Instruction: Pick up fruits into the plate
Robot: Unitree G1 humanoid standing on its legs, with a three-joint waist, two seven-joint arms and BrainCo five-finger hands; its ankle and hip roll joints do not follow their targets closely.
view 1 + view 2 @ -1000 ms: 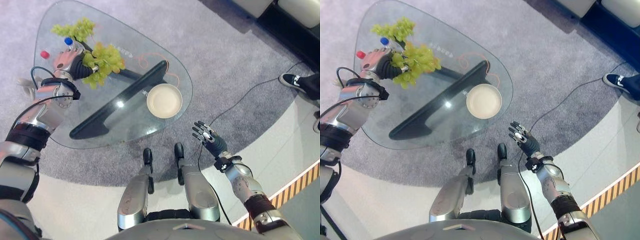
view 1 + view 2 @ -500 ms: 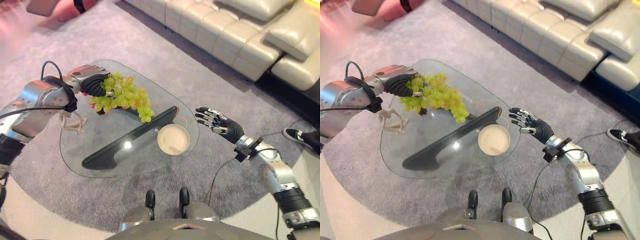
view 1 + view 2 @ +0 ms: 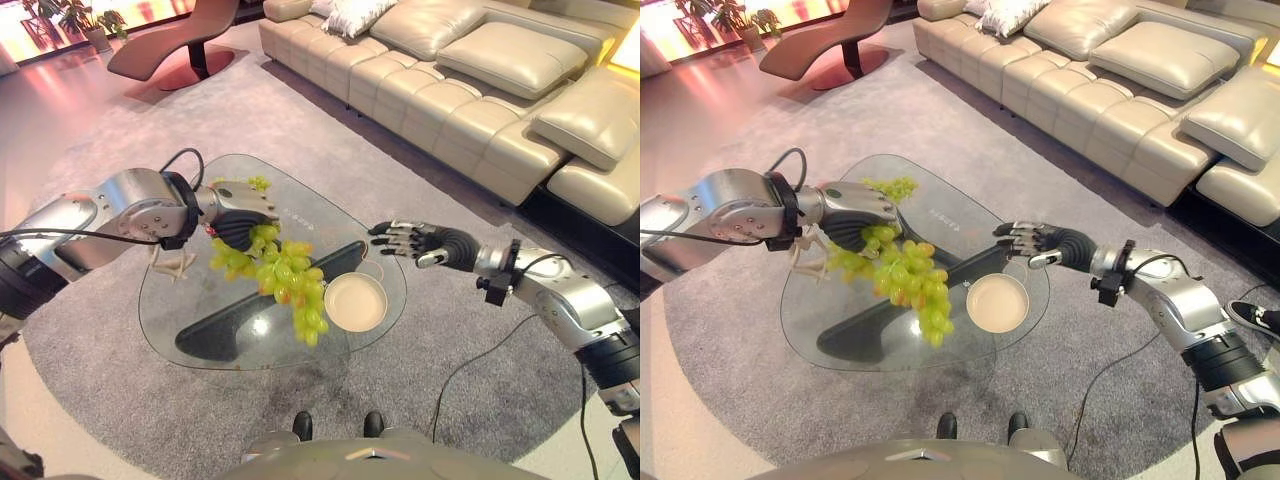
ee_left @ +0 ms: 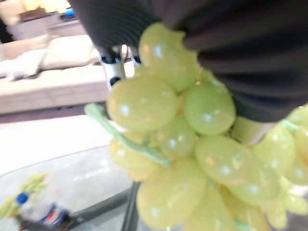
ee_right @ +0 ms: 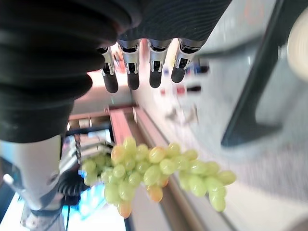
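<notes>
grapes (image 3: 285,283) moved toward plate (image 3: 355,302) (left hand (image 3: 238,226) gripping)

A rounded glass coffee table (image 3: 190,330) on a dark base stands on a grey carpet (image 3: 90,180). At 1 o'clock runs a cream leather sofa (image 3: 470,90) with cushions; at 11 o'clock, a brown lounge chair (image 3: 180,40) and a potted plant (image 3: 75,15).
</notes>
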